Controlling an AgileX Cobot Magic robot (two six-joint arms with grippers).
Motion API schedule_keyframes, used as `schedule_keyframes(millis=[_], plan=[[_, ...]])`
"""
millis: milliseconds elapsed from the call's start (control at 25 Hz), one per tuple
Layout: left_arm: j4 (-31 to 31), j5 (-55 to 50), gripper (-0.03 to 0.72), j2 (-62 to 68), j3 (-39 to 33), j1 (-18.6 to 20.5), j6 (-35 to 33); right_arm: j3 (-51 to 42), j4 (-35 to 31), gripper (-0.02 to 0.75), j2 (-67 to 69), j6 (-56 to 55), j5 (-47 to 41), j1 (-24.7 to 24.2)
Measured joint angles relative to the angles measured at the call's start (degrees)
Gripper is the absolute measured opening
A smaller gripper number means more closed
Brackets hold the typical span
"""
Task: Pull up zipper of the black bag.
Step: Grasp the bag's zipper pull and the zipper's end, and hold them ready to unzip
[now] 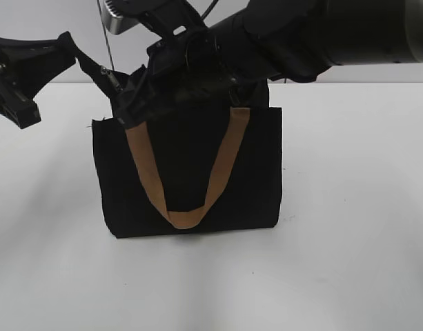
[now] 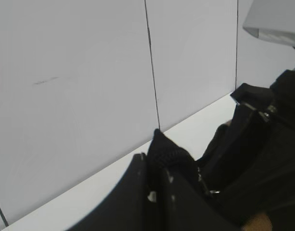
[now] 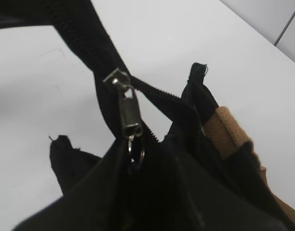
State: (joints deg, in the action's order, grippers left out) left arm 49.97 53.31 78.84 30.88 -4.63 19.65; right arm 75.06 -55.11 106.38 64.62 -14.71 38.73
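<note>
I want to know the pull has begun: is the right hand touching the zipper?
Touching. In the right wrist view the zipper has its pull tab running down between the dark fingers of the right hand, lifted above the bag.

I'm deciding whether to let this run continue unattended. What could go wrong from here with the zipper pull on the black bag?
The left gripper pinches only a small tip of the black bag; it could slip out under tension. The zipper sits where the teeth split, with its tab right at the right gripper's edge, so the hold may be shallow. The bag stands upright and could tip.
</note>
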Motion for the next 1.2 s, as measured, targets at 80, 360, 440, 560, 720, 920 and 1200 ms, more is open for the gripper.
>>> schedule_keyframes(millis=[80,360,440,560,720,920,1200], plan=[[-0.1,-0.2,0.022,0.0,0.0,0.0,0.0,0.0,0.0,0.171,0.0,-0.1,0.0,0.0],[-0.1,-0.4,0.022,0.0,0.0,0.0,0.0,0.0,0.0,0.001,0.0,-0.4,0.2,0.0],[-0.1,-0.5,0.022,0.0,0.0,0.0,0.0,0.0,0.0,-0.001,0.0,-0.6,0.2,0.0],[-0.2,-0.5,0.022,0.0,0.0,0.0,0.0,0.0,0.0,-0.001,-0.2,-0.8,0.2,0.0],[-0.2,-0.5,0.022,0.0,0.0,0.0,0.0,0.0,0.1,-0.001,-1.7,-0.8,-0.3,0.0],[-0.2,-0.3,0.022,-0.2,0.0,0.0,0.0,0.0,0.4,-0.001,-3.2,-2.1,-2.8,-1.3],[-0.4,-0.8,0.022,-2.4,0.0,-0.1,0.0,0.0,4.9,-0.001,-3.9,-10.0,-5.4,-5.0]])
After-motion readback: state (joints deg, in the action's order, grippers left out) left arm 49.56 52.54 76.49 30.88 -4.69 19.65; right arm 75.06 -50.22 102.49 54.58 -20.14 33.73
